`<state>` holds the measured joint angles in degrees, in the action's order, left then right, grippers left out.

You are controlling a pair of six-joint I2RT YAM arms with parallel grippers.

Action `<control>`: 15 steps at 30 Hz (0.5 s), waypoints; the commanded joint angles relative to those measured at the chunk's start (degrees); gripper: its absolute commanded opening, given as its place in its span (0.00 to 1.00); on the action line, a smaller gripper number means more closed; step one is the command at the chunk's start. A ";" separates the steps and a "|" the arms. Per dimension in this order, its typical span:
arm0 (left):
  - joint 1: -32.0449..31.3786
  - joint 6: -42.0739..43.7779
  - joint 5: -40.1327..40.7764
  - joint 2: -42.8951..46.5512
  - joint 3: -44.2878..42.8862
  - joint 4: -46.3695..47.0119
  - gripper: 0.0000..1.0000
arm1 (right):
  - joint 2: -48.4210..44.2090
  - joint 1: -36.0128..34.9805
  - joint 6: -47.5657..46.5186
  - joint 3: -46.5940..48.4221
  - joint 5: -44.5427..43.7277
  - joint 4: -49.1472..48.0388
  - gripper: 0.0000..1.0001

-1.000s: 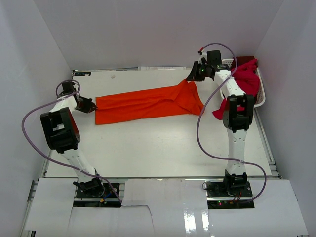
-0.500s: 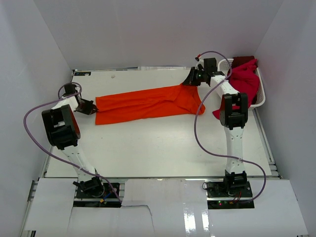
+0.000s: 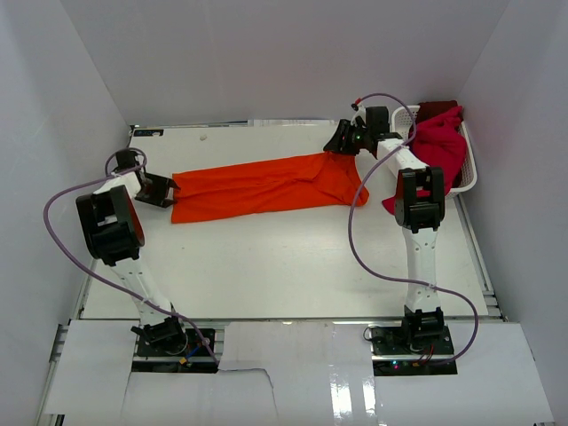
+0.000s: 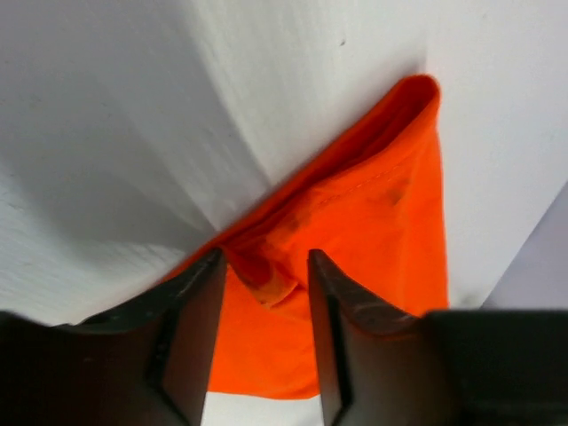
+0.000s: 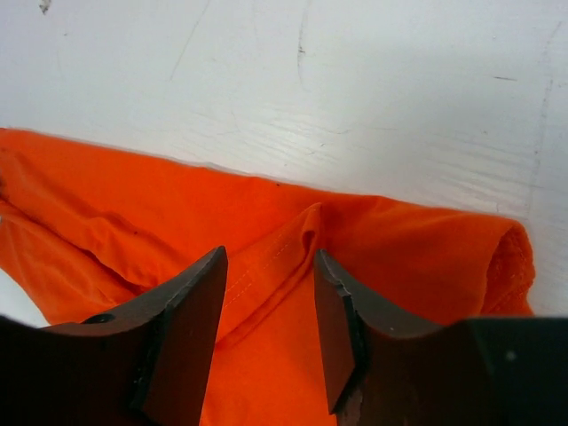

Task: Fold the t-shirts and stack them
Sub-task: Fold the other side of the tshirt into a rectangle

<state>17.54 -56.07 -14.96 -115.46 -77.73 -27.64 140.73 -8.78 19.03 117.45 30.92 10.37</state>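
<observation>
A bright orange t-shirt (image 3: pixel 266 186) lies folded into a long band across the table, running left to right. My left gripper (image 3: pixel 169 189) stands at its left end, open, with a crumpled fold of orange cloth (image 4: pixel 390 231) lying loose between the fingers (image 4: pixel 191 311). At the right end my right gripper (image 3: pixel 340 145) is open too, its fingers (image 5: pixel 186 311) on either side of a stitched hem of the shirt (image 5: pixel 133 204) without pinching it. Crimson-magenta t-shirts (image 3: pixel 444 142) are heaped in the basket, one hanging over its near side, and a dark red one (image 3: pixel 435 108) shows behind them.
The white lattice basket (image 3: pixel 469 173) stands at the back right, against the right wall. White walls close in the table on the left, back and right. The right arm's purple cable (image 3: pixel 359 231) loops over the table beside the shirt's right end.
Both grippers have opened and let go of the orange t-shirt's ends. The shirt has stayed stretched on the table, and both arms have barely shifted.
</observation>
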 commanded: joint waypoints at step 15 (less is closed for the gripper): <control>1.18 -2.45 1.61 6.20 -3.40 2.93 0.62 | -13.28 -0.45 -3.56 -16.18 -0.24 -8.08 0.54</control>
<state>18.37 -57.21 -12.69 -114.56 -81.45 -27.53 132.14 -8.82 17.21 103.94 30.15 5.91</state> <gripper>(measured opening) 0.620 0.535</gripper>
